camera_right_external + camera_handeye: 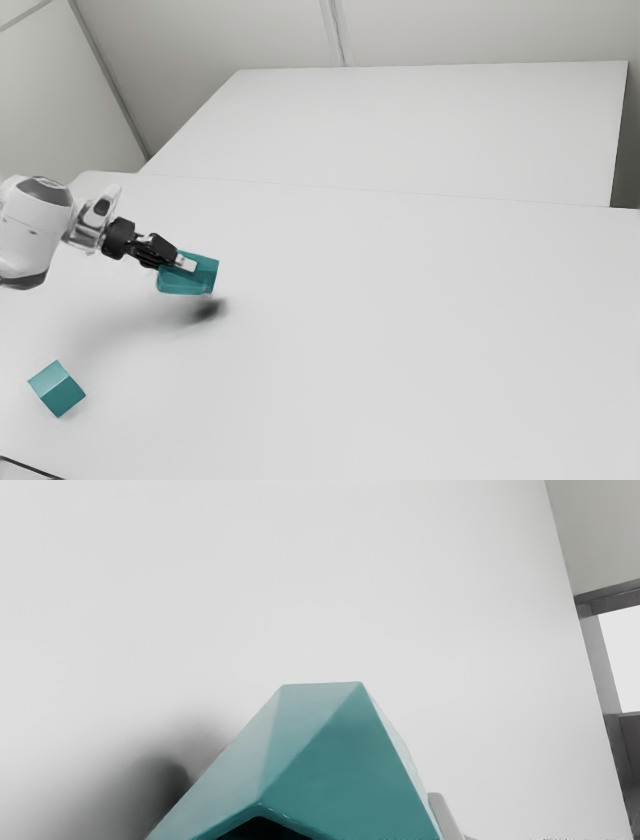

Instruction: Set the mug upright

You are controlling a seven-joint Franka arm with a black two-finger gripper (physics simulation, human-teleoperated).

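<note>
Holding the teal mug (190, 281) tipped over on its side, not upright, above the left part of the white table (400, 310), clear of the surface, with a soft shadow (208, 311) beneath. Seen in the wrist view with a dark opening, apparently the mouth, turned back toward the hand. Grasping the mug in the black gripper (185, 263), with one pale fingertip (442, 820) against its faceted wall. Likely light and stiff, with no give under pressure; possibly slippery for its glossy finish, and perhaps brittle at the rim if ceramic. Best taken by opposite flat facets of the wall, square to the faces rather than over a ridge, and clear of the mouth. Farther out, toward the near left, set well apart from the mug: a teal cube (57, 388) on the table.
</note>
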